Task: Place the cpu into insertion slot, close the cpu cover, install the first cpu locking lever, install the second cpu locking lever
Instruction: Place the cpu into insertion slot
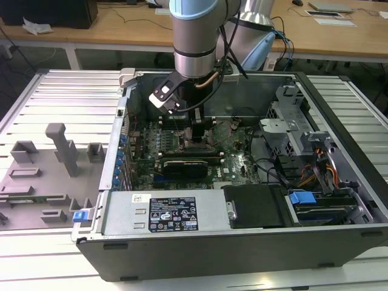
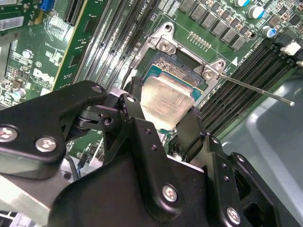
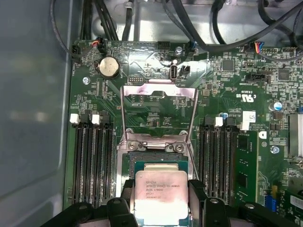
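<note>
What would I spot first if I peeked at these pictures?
A big silver and blue robot arm reaches down into an open computer case. Up close, its black pincer grips the shiny square cpu over the insertion slot, with the cpu cover flipped open.

Silver and pale-blue robot arm (image 1: pixel 195 42) is reaching straight down from above, wrist section hanging vertical. Black two-finger hand (image 1: pixel 197 136) is pinching the pale silver flat square cpu (image 3: pixel 161 196) by two opposite edges, one black finger (image 2: pixel 135 106) pressing on each side, chip's metal top facing the wrist cameras.
</note>
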Controlling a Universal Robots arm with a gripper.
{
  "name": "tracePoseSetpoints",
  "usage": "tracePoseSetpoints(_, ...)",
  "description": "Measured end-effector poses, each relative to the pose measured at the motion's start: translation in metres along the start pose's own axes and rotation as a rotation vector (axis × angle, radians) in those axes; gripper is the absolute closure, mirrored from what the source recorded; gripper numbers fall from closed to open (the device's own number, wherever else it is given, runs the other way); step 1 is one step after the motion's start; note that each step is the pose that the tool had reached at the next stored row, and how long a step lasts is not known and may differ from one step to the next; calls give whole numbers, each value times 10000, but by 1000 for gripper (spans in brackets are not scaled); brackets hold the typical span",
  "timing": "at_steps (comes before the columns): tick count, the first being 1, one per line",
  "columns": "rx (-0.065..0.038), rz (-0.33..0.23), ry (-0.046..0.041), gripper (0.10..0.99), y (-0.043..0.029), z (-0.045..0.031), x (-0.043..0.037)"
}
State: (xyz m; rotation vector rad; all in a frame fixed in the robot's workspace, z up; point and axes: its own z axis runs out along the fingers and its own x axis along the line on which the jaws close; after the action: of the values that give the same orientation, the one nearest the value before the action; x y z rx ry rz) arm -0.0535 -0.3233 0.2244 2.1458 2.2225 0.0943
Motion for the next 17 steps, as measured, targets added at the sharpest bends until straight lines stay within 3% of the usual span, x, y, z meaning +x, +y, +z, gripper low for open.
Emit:
tracePoseSetpoints(11,-1,93,-7,545,-13,143,25)
tracePoseSetpoints(17,-1,115,-8,545,-12,158,27)
